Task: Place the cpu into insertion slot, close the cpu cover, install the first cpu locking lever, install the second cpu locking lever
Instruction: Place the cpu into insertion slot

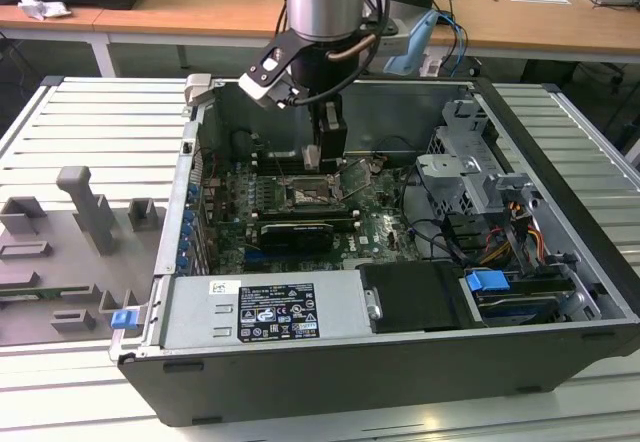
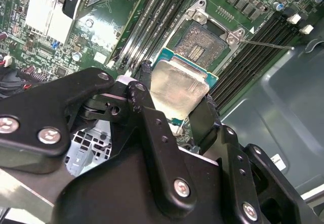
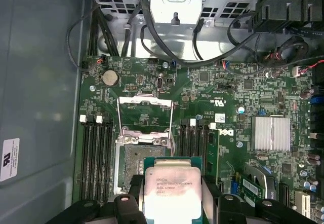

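In the exterior view we see an open computer case (image 1: 300,382) lying on a grey slatted worktop (image 1: 90,132), with the green circuit board (image 1: 385,224) flat on its floor. The arm comes down from above into the far part of the case, toward the exterior view's left, and its gripper (image 1: 318,154) hangs just over the socket (image 1: 305,197).

In both wrist views the jaws are pinching the chip (image 3: 172,191) by two opposite edges, with its silvery top (image 2: 177,89) facing the cameras and its underside facing the board. The chip is up in the air, not seated.

The socket (image 3: 139,165) lies open below it, dark and bare (image 2: 200,46). The cover (image 3: 146,98) is swung back off the socket on its far side from the chip.

In the first wrist view the chip's edges run about parallel with the socket's rim, but the chip overlaps only one corner region of the socket. We judge the socket to lie beneath the jaws and a little to one side, so the placing turns on that sideways offset as much as on the drop.
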You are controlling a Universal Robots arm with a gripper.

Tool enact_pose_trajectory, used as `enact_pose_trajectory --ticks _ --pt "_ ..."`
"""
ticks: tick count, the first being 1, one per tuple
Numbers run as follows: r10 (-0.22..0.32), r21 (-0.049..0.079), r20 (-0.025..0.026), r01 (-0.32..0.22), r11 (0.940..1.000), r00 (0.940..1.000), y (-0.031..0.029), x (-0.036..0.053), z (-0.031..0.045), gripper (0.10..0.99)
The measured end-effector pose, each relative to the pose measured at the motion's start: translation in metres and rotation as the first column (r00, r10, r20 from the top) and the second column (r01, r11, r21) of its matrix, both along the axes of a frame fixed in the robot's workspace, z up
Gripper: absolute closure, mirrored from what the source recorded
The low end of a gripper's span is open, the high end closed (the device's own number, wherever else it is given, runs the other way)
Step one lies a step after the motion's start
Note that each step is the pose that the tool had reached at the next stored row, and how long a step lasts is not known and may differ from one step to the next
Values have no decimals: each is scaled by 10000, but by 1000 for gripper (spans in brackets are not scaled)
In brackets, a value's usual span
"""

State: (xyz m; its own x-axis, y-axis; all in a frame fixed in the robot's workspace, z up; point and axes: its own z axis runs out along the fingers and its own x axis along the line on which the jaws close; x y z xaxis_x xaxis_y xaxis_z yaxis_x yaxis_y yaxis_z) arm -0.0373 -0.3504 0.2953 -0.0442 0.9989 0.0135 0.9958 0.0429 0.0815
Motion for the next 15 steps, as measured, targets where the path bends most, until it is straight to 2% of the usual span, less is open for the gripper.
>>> enact_pose_trajectory --ticks 15 --pt "-35 -1 -24 35 10000 10000 1 0 -150 545"
